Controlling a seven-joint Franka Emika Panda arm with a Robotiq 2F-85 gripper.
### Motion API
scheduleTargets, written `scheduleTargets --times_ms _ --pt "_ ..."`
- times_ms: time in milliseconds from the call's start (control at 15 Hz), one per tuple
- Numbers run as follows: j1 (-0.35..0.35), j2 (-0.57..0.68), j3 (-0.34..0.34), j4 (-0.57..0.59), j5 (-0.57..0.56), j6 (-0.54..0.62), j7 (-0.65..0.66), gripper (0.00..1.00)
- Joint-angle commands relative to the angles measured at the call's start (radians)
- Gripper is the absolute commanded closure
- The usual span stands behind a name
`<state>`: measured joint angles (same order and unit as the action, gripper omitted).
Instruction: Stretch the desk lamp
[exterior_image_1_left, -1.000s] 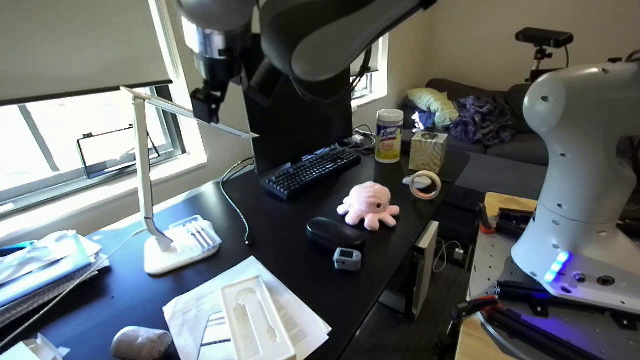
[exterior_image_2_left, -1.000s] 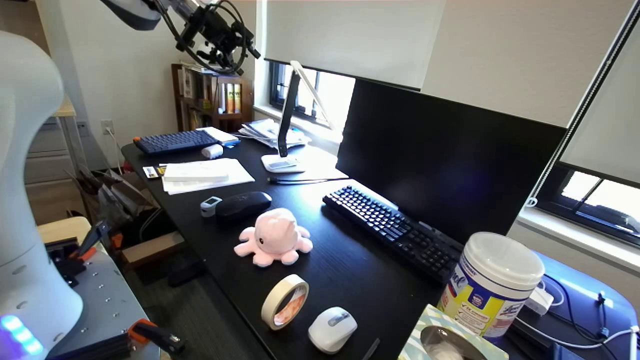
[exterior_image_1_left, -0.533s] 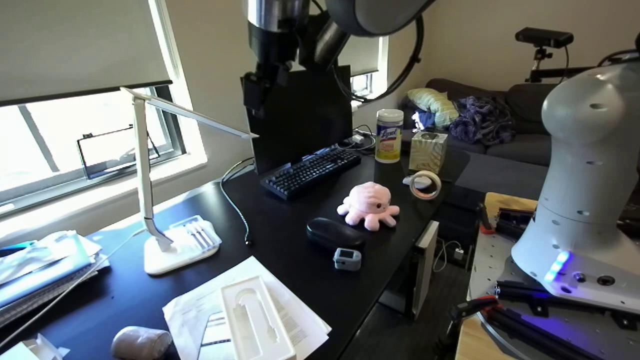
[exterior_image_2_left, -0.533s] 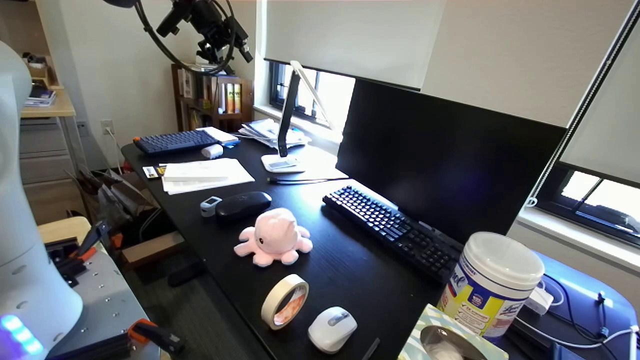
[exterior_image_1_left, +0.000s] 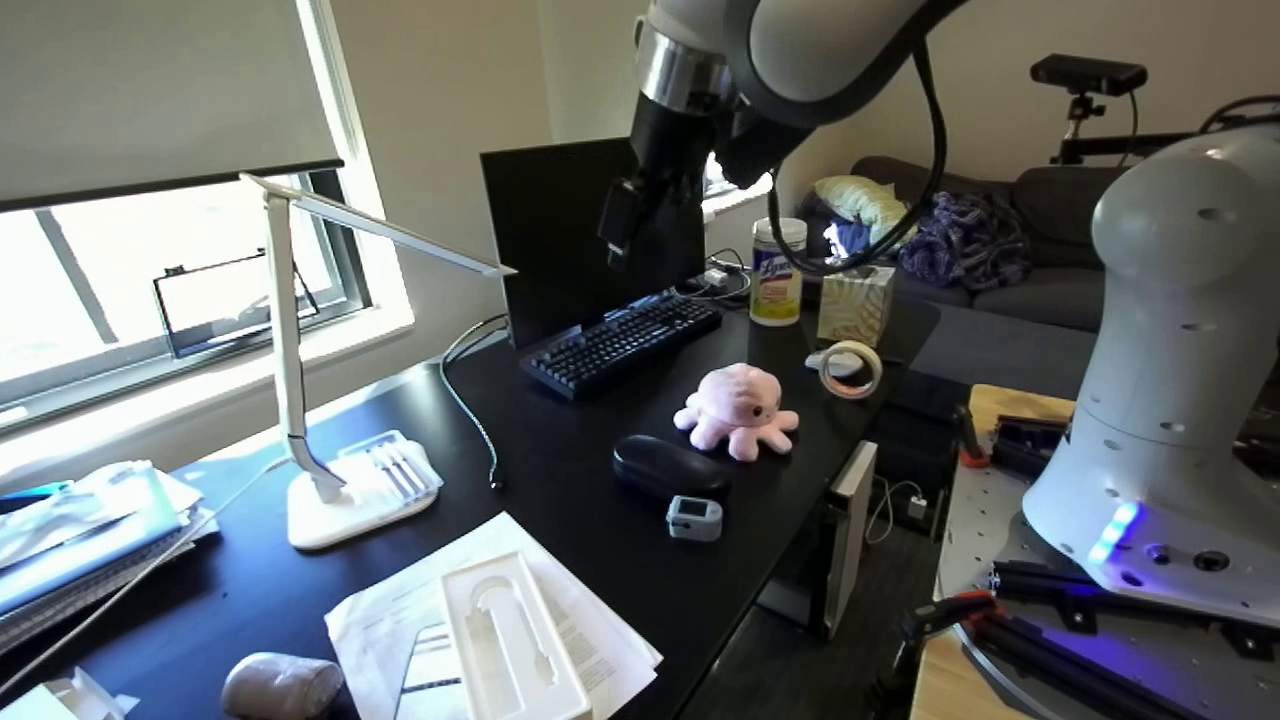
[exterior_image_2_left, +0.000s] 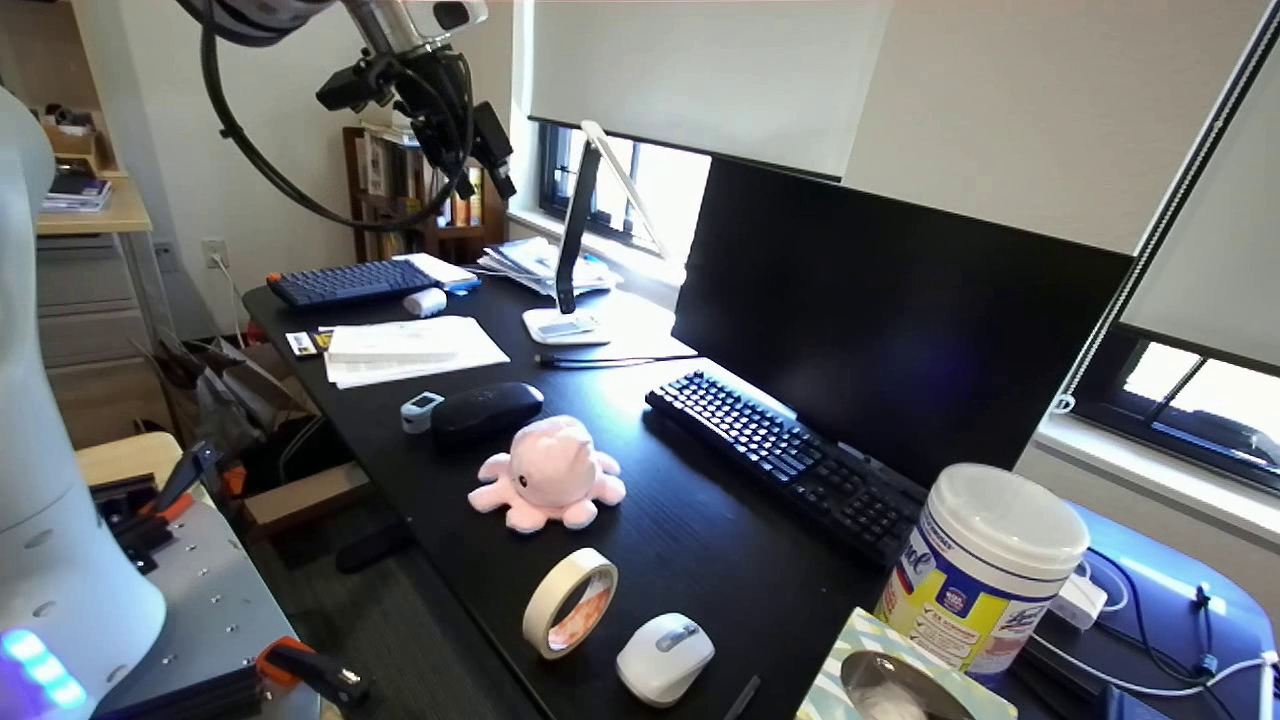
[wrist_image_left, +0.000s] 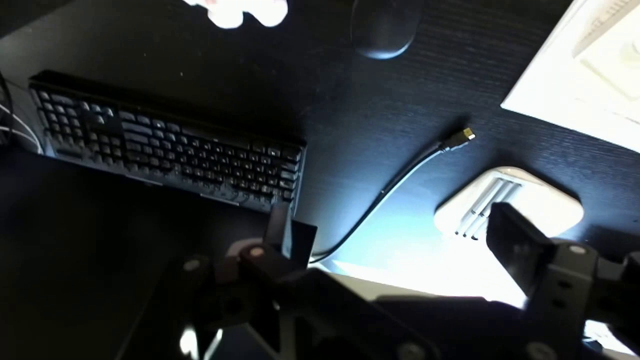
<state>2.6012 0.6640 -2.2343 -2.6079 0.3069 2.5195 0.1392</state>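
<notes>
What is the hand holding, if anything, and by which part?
Nothing is held: the hand is open, its jaws apart with nothing between them, and the desk lamp stands clear of it.

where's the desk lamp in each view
In an exterior view: the desk lamp, left of centre.
In an exterior view: the desk lamp, upper half, left of the monitor.
Wrist view: only its white base clear, right of centre, partly behind a gripper finger.
Shared landmark: black keyboard, by the monitor in both exterior views, left of centre in the wrist view.
</notes>
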Motion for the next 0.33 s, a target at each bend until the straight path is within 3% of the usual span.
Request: scheduleTargets --times_ms 0,67,267 --pt "-0.003 0.115 -0.055 -0.153 0.222 0.034 -0.267 0.0" --pt "-0.022 0.058 -0.014 -0.074 0.154 -0.003 -0.159 0.0" --pt "-0.017 0.088 -0.048 -0.133 0.195 0.011 -0.232 0.0"
